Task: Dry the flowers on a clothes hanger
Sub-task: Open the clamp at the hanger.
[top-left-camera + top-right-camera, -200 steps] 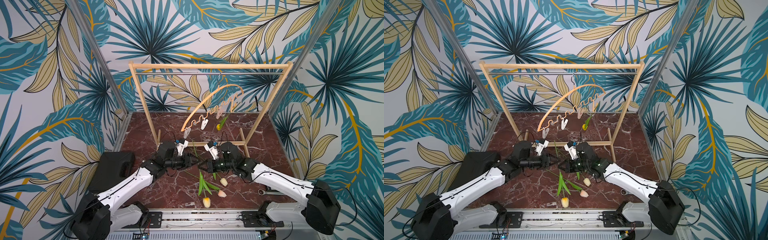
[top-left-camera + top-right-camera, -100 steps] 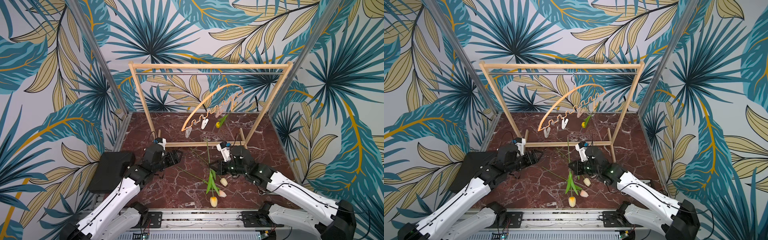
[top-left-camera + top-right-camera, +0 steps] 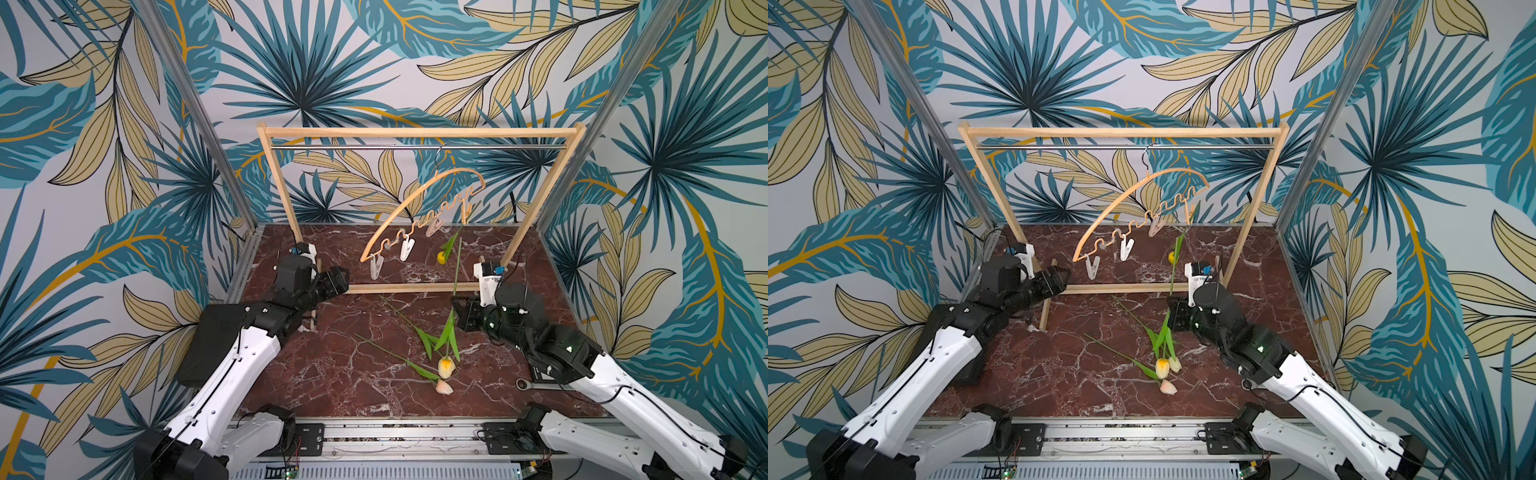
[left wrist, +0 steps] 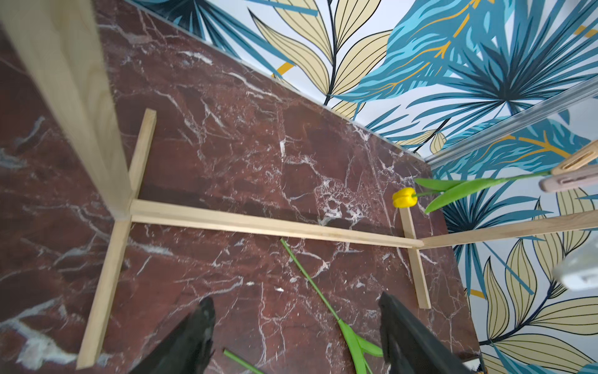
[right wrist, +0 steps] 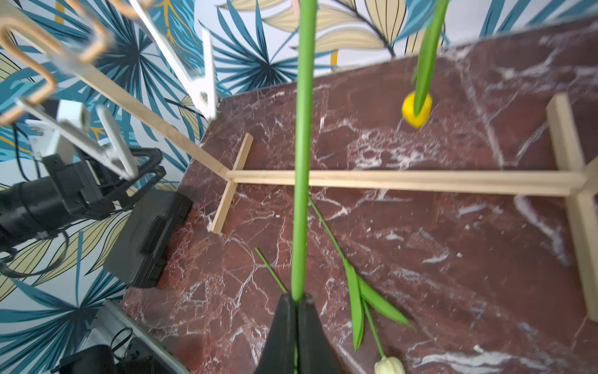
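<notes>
The clothes hanger (image 3: 399, 208) (image 3: 1113, 208) hangs tilted from the rack's rail, with white clips (image 3: 406, 249) under its wavy bar. A yellow tulip (image 3: 441, 257) (image 4: 404, 197) (image 5: 416, 110) dangles head-down from its right end. My right gripper (image 3: 457, 299) (image 5: 297, 299) is shut on the stem of an orange-yellow tulip (image 3: 445, 368) (image 3: 1163, 368), head down, stem pointing up toward the hanger. A pink tulip (image 3: 444, 387) and a cream tulip (image 3: 1175, 363) (image 5: 390, 366) lie on the marble. My left gripper (image 3: 338, 280) (image 4: 296, 311) is open and empty near the rack's left post.
The wooden rack (image 3: 415, 132) stands across the back, its base bar (image 3: 415, 287) on the floor between the arms. A black case (image 3: 208, 345) lies at the left edge. A wrench (image 3: 523, 384) lies by the right arm.
The left gripper let go of the stem, opened and drew back left toward the rack's post. The right gripper moved right and lifted the orange-yellow tulip so that its stem stands upright.
</notes>
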### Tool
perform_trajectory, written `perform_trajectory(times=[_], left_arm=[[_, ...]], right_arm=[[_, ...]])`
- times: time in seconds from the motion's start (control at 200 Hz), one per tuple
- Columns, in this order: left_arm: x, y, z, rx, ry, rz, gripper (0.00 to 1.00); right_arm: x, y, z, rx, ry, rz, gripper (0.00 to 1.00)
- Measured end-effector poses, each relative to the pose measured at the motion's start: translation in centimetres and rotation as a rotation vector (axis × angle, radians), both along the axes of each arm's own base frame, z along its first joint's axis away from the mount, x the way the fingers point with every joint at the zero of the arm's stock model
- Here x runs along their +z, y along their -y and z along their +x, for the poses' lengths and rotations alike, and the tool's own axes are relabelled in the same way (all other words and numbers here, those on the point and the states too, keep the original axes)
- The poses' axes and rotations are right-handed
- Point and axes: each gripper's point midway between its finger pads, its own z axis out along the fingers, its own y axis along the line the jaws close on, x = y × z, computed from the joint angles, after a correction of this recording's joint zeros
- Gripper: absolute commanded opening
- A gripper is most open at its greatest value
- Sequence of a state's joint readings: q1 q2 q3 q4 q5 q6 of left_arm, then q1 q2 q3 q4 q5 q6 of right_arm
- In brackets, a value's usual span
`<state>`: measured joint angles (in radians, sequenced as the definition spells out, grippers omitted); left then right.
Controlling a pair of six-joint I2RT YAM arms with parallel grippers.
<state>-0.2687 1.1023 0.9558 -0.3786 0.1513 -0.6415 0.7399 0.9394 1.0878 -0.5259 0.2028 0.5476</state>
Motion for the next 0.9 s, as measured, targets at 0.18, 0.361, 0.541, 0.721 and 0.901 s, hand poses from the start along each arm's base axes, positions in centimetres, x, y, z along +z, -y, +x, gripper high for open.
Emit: perform_trajectory(times=[0.18,0.361,0.541,0.721,0.901], left_arm=[[-0.3,0.8,1.7,-0.07,0.004,-0.003,0.82],[1.0,2.2,3.0,-0.156,0.058,-0.004,0.82],[2.3,3.2,5.0,-0.186,0.112,-0.027,0.81],[1.7,4.3,7.0,-0.21,0.12,-0.071,0.81],[2.6,5.8,9.1,-0.262,0.158,-0.104,0.81]], right_arm=[[4.1,-0.1,2.6,-0.05,0.083,-0.04,0.0],[4.0,-0.4,5.5,-0.091,0.07,-0.092,0.0],[2.7,1.0,8.3,-0.132,0.028,-0.097,0.0],[2.8,2.0,10.8,-0.115,0.0,-0.072,0.0],[2.0,1.4,12.2,-0.049,-0.033,-0.061,0.0]])
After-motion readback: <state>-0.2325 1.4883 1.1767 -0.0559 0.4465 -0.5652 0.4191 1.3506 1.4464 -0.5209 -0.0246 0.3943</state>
